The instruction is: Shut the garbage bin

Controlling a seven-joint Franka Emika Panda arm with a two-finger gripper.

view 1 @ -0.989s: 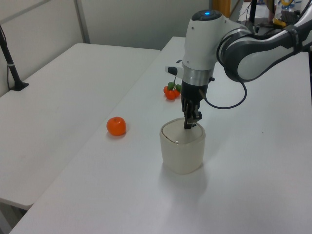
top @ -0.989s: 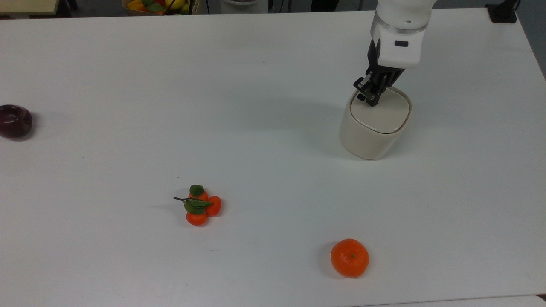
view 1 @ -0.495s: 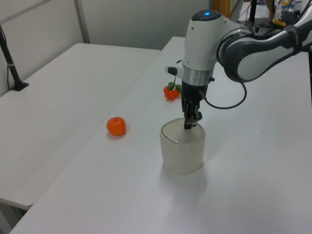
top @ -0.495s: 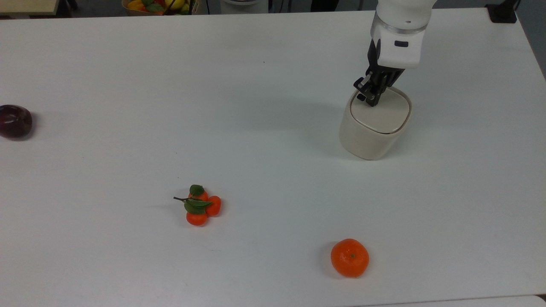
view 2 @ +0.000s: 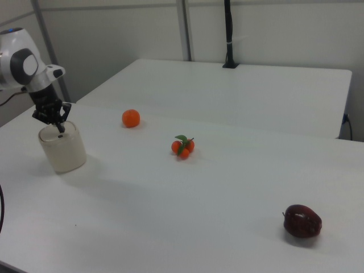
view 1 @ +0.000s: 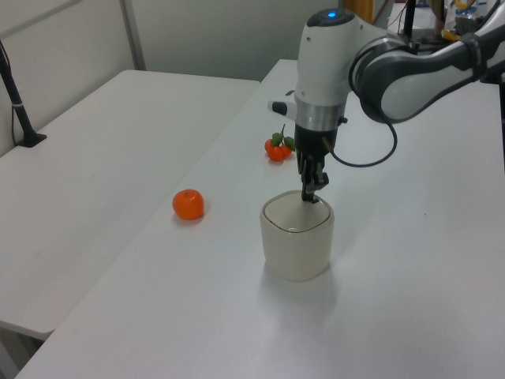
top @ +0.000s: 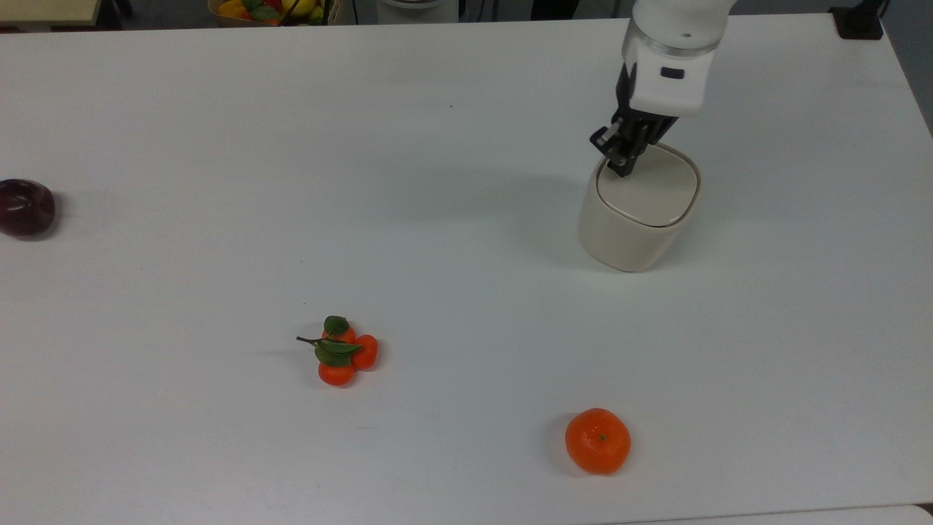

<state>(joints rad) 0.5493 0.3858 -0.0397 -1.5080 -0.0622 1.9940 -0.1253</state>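
Since the flat lid already looks flush on the small cream-beige plastic bin [top: 636, 219], upper right of top view, lift the closed, empty pincer [top: 621, 162] straight up w/o nudging it.

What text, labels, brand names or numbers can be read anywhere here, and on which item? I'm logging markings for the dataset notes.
No readable text, label, brand or number appears in any view.
The garbage bin is plain cream, with no print.
The arm's white housing above the hand carries a small dark mark, but no letters can be read on it.
The table bears no markings.
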